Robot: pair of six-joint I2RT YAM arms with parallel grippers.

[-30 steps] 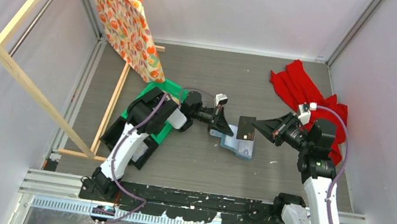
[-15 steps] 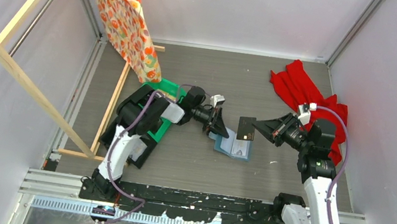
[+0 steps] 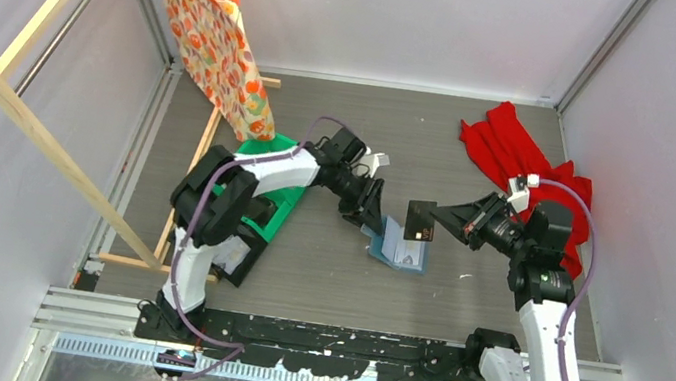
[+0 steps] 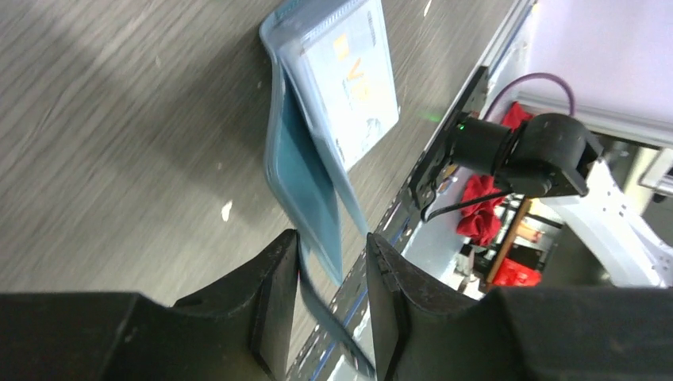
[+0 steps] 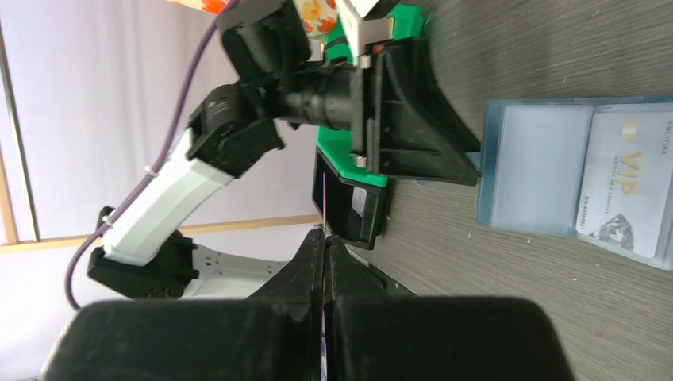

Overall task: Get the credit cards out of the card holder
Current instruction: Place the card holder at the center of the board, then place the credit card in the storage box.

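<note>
The table [image 3: 321, 279] has a grey wood-grain top. Near its middle lies the blue card holder [image 3: 395, 253], open, one flap standing up, with a pale card [image 5: 627, 194] in one panel. A crumpled red cloth [image 3: 512, 151] lies at the far right corner. At the left stands a green bin [image 3: 272, 213], with a black box [image 3: 248, 260] just beside it. The base rail of a wooden rack [image 3: 184, 190] rests along the left edge.
</note>
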